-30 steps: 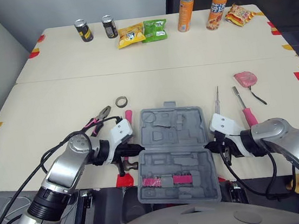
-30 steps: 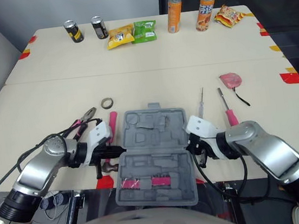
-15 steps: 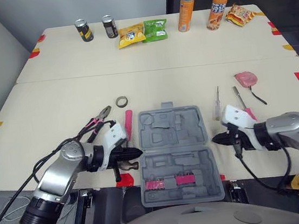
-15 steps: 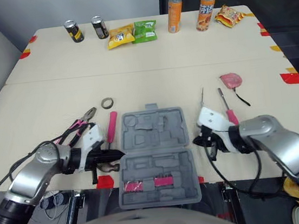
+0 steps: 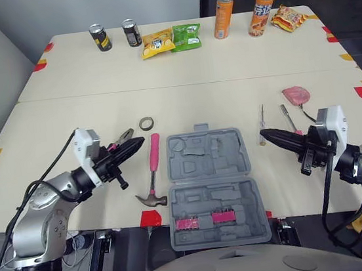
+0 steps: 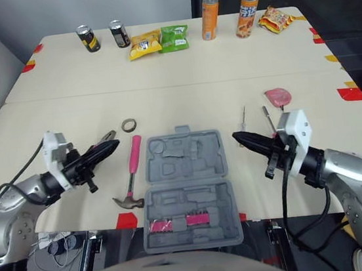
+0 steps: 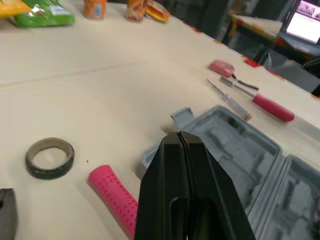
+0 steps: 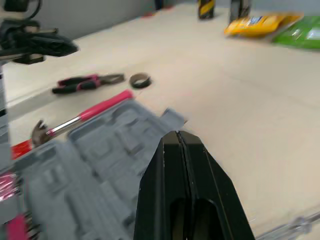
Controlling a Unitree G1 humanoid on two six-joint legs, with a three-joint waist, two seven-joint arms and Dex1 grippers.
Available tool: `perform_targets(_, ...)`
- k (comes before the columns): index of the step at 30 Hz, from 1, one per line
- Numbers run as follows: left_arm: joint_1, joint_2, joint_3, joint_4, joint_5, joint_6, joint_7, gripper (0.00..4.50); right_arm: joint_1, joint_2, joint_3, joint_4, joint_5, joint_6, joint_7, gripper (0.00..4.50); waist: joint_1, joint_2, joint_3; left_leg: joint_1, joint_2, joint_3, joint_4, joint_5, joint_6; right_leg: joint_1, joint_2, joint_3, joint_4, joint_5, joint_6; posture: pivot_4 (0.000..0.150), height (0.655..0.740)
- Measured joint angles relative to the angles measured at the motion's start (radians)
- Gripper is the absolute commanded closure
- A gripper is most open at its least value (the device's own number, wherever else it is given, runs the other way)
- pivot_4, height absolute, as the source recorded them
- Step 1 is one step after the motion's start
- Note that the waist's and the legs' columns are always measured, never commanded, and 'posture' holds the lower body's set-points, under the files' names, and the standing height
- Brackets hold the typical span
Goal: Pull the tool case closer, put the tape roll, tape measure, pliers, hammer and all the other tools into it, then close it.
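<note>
The grey tool case (image 5: 210, 185) lies open near the table's front edge, with pink bits (image 5: 201, 221) in its near half. Left of it lies the pink-handled hammer (image 5: 152, 159). The tape roll (image 5: 146, 122) sits just beyond the hammer. The pliers (image 8: 87, 81) lie under my left gripper (image 5: 139, 140), which is shut, holds nothing and hovers left of the case. My right gripper (image 5: 264, 133) is shut, holds nothing and hangs right of the case. Behind it are a thin screwdriver (image 5: 262, 119), a pink-handled screwdriver (image 7: 272, 107) and the pink tape measure (image 5: 297, 95).
Two dark cans (image 5: 99, 37), two snack bags (image 5: 172, 39), two orange cans (image 5: 223, 8) and another snack bag (image 5: 289, 18) line the far edge. Red tape marks (image 5: 150, 217) dot the table's edges. A seam (image 5: 175, 85) crosses the table.
Both grippers have drawn back from the case's sides, outward and upward. The case stays where it was half a second ago.
</note>
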Motion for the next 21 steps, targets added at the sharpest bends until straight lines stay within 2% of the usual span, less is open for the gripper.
perform_targets(2,0.030,0.001,0.016,0.001,-0.021,-0.018,-0.022,3.70,0.016,0.004,-0.007,0.056,-0.019,-0.085,0.027,3.67,0.001,0.000,0.000,0.000,0.000,0.000,0.000,0.000,0.000,0.000,0.000,0.000,-0.001,0.000,0.000,0.150,0.7400)
perform_targets(6,0.150,0.034,0.104,0.053,-0.047,-0.054,-0.090,2.22,0.147,0.001,-0.093,0.182,-0.018,-0.250,0.159,2.26,0.002,0.000,0.000,0.000,0.000,0.000,-0.004,0.000,0.000,0.002,0.000,0.000,-0.006,0.000,0.001,0.150,0.7400)
perform_targets(12,0.310,0.092,0.253,0.233,-0.041,-0.162,-0.219,0.07,0.299,-0.012,-0.269,0.417,0.014,-0.415,0.314,0.18,0.000,0.000,0.000,0.006,0.000,-0.001,-0.006,-0.001,-0.001,0.012,0.001,-0.001,-0.017,0.001,0.004,0.150,0.7400)
perform_targets(13,0.324,0.095,0.272,0.272,-0.036,-0.180,-0.235,0.00,0.312,-0.017,-0.293,0.456,0.018,-0.432,0.329,0.02,0.000,0.000,0.001,0.010,0.000,-0.001,-0.008,-0.002,-0.002,0.016,0.001,-0.001,-0.019,0.001,0.004,0.150,0.7400)
perform_targets(15,0.342,0.101,0.291,0.337,-0.027,-0.215,-0.256,0.00,0.323,-0.023,-0.328,0.521,0.024,-0.462,0.357,0.02,0.000,-0.001,0.003,0.019,-0.001,0.000,-0.016,-0.003,-0.004,0.025,0.001,0.000,-0.026,0.001,0.005,0.150,0.7400)
perform_targets(21,0.343,0.101,0.293,0.384,-0.002,-0.267,-0.279,0.00,0.298,-0.052,-0.344,0.618,0.030,-0.503,0.398,0.02,0.006,-0.001,0.002,0.020,-0.001,0.000,-0.019,-0.001,-0.001,0.027,0.001,0.000,-0.028,0.001,0.005,0.150,0.7400)
